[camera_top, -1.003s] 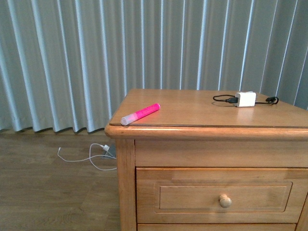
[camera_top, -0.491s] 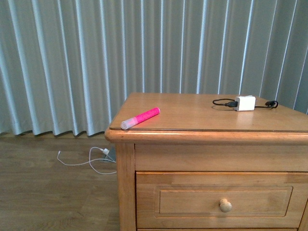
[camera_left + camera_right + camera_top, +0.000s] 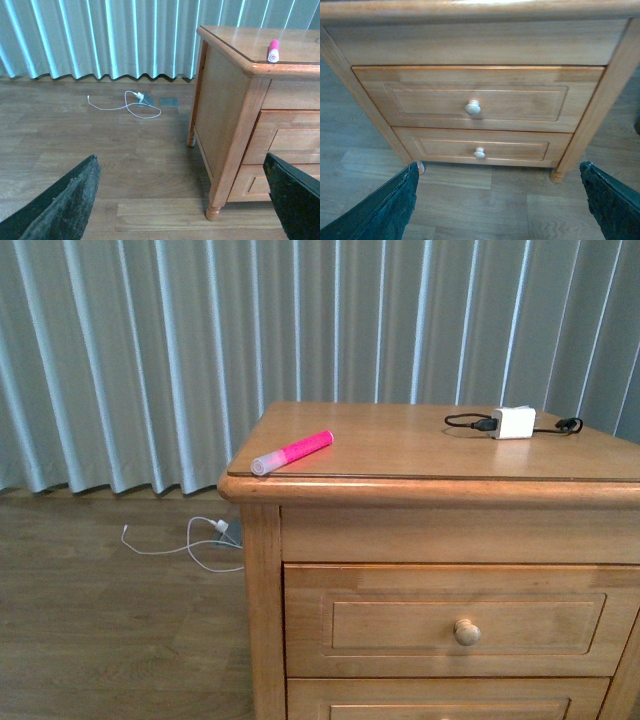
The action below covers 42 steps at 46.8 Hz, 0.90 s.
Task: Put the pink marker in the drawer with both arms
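Observation:
The pink marker (image 3: 292, 452) lies on the nightstand's top near its front left corner, greyish cap toward the edge; the left wrist view shows the marker (image 3: 273, 50) end-on. The drawer (image 3: 380, 625) is the upper one, closed, with a round knob (image 3: 467, 632); the right wrist view faces that drawer (image 3: 430, 102) and its knob (image 3: 473, 107) squarely. My left gripper (image 3: 181, 197) hangs open over the floor, left of the nightstand. Low in front of the drawers, my right gripper (image 3: 497, 200) is open with nothing in it. Neither arm shows in the front view.
A white charger (image 3: 513, 423) with a black cable sits at the back right of the top. A white cable (image 3: 190, 545) lies on the wood floor by the grey curtain (image 3: 150, 360). A second closed drawer (image 3: 480, 149) sits below. The nightstand's front leg (image 3: 214, 212) stands near my left gripper.
The front view has shifted: the nightstand sits higher in the picture and the lower drawer's top edge shows. The marker and charger have not moved on the top.

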{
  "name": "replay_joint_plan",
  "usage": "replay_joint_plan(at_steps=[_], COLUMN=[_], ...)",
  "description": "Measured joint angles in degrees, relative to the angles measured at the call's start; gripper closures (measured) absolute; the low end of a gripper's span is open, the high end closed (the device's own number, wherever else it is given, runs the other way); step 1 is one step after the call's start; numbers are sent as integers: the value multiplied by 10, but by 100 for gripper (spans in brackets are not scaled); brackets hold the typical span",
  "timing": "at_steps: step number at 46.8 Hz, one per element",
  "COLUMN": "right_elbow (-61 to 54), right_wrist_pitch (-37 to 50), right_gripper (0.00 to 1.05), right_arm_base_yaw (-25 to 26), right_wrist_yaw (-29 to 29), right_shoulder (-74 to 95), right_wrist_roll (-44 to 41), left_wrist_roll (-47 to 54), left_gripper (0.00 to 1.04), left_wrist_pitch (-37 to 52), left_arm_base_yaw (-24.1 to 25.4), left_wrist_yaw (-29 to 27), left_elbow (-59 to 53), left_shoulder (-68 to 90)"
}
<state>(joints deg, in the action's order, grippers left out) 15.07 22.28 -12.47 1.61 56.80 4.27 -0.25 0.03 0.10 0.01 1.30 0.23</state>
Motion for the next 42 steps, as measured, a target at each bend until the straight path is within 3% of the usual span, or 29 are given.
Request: replay_joint_plan(at_steps=[18,42], right_elbow=[233,398], right_wrist_pitch=[82,92], right_gripper=[9,9], right_arm_base_yaw=[-80,-73], right_wrist_yaw=[61,103], right_shoulder=[433,614], right_wrist_roll=[7,19], left_wrist_roll=[0,0], left_gripper=[6,6], left_wrist_pitch=[0,0], left_arm_base_yaw=[0,0], left_wrist_yaw=[0,0], left_elbow=[0,0], left_shoulder=[0,0])
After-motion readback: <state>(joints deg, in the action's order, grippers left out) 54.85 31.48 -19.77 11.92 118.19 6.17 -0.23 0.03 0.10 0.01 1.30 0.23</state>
